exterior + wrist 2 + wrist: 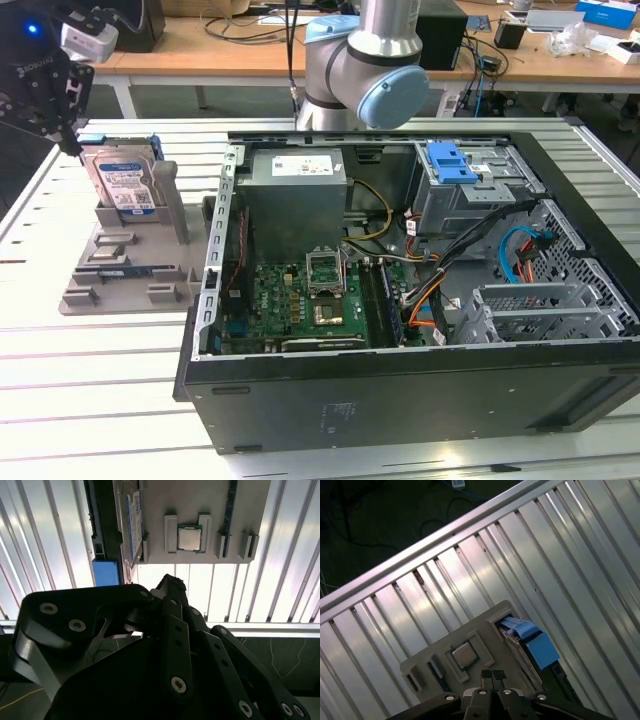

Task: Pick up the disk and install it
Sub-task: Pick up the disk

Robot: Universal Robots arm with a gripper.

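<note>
The disk (122, 182) is a silver hard drive with a blue-and-white label and blue side rails. It stands on edge in a slot of the grey parts holder (120, 270) at the exterior view's left. In the second wrist view the disk (134, 525) appears edge-on, and in the first wrist view the disk (527, 640) shows its blue rail. My black gripper (72, 148) hangs just above and to the left of the disk's top, not touching it. Its fingers (487, 674) are pressed together and hold nothing; my gripper (170, 582) points down at the holder.
An open computer case (400, 380) lies on the slatted metal table (100, 400), with motherboard, grey power supply (297, 190) and a drive cage with a blue tab (450, 160). A second metal cage (540, 310) sits at its right. A processor chip (189, 538) rests on the holder.
</note>
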